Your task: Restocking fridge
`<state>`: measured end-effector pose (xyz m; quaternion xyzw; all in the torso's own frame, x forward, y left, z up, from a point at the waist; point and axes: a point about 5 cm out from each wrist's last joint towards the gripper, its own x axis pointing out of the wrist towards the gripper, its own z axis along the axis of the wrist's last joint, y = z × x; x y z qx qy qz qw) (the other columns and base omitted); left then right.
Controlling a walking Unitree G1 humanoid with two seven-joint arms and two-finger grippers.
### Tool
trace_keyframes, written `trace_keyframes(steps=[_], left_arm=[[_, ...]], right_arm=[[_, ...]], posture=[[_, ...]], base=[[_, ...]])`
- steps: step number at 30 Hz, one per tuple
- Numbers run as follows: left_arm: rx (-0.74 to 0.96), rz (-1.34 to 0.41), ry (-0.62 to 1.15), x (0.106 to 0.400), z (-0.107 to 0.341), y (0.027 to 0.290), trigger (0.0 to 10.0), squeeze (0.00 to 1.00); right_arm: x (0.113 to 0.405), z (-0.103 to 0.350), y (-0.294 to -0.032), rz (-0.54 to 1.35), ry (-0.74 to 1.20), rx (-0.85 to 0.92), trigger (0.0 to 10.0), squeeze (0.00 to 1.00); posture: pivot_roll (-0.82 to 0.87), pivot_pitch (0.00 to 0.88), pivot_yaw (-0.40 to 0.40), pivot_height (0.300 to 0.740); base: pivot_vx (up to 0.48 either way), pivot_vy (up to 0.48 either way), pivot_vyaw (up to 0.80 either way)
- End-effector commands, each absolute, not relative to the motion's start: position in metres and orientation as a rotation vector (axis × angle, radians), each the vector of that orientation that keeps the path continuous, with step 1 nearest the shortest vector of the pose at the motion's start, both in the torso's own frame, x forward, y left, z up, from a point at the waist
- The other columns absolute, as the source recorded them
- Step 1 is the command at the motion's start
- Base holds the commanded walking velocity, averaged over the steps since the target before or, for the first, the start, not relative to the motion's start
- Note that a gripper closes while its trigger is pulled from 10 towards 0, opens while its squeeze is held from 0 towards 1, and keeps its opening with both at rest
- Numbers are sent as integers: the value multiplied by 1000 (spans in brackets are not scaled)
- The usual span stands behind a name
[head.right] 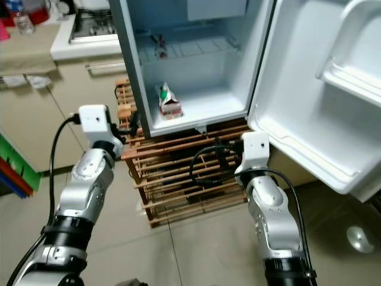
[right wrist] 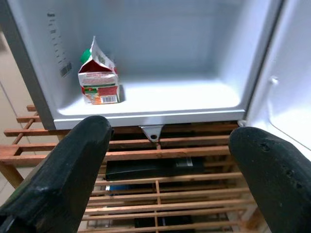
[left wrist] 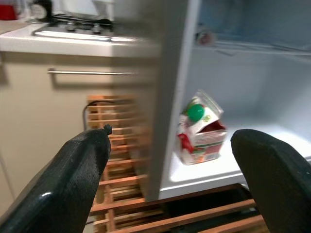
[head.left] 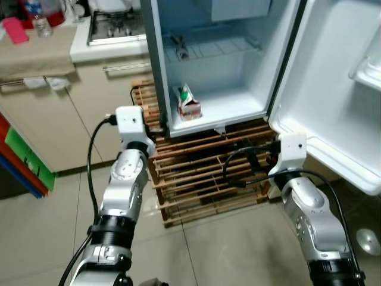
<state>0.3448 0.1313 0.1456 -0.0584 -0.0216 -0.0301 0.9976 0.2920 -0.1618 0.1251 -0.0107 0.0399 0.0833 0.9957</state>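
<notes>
Beyond both open hands [right wrist: 165,165]: carton [right wrist: 98,77].

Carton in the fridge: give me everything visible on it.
The carton is a small gable-top pack, looks like coated paperboard: white upper panels, red lower band with printed labels, green round cap on the slanted top. It stands upright, apparently closed, on the fridge's bottom shelf, toward the robot's left side wall. Nothing but the shelf touches it; both end effectors are outside the fridge, apart from it.
</notes>
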Motion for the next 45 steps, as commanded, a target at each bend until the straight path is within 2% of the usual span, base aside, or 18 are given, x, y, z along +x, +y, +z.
trace_keyframes(steps=[1,8,13,17,32,45], left_arm=[[-83,-48,-37,346,143,138,10000,0],[-23,-123,-86,348,150,131,10000,0],[-91,-263,-166,343,164,115,10000,0],[-86,-265,-171,344,166,114,10000,0],[-98,-205,-139,347,162,125,10000,0],[-95,-148,-103,349,159,130,10000,0]], right_arm=[[293,130,-156,177,46,-46,10000,0],[291,142,-148,174,-40,-44,10000,0],[294,144,-138,173,-68,-29,10000,0],[295,144,-134,193,-72,-40,10000,0],[297,139,-130,219,-62,-34,10000,0],[295,136,-128,252,-44,-26,10000,0]], posture=[[-160,0,69,740],[-156,0,69,740],[-148,0,67,740],[-148,0,64,740],[-143,0,56,740],[-146,0,57,740]], base=[[0,-428,494],[0,-61,71],[173,0,-114],[461,0,-633],[456,0,0],[405,255,0]])
